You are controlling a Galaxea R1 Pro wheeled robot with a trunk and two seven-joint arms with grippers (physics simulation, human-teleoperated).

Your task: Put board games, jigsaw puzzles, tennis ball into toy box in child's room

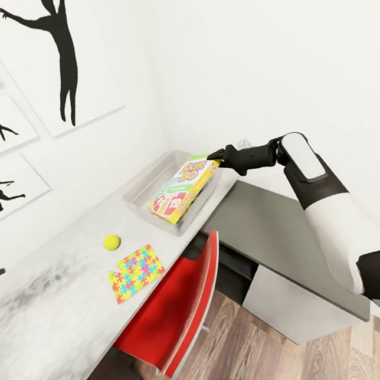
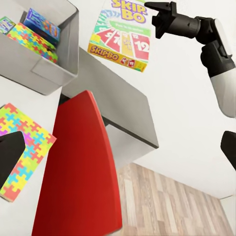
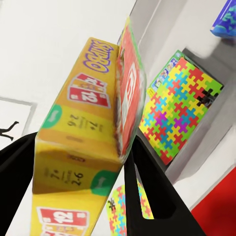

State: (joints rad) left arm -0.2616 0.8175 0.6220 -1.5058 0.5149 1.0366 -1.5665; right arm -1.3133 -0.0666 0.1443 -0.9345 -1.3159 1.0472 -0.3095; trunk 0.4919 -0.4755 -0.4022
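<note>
On the desk point(image 1: 61, 301), the tennis ball point(image 1: 111, 242) sits just beyond a jigsaw puzzle point(image 1: 135, 272) at the near edge; rightward, the right tool point(image 1: 212, 156) grips the SKIP-BO box point(image 1: 184, 189), tilted over the toy box point(image 1: 139, 187); the left tool's state I cannot tell.

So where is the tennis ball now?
In the head view the tennis ball lies on the table, just beyond the loose jigsaw puzzle and left of the toy box.

Bright even simulated light, soft faint shadows, mottled grey smudging on the table point(image 1: 45, 315) near end, close box blurred
</note>
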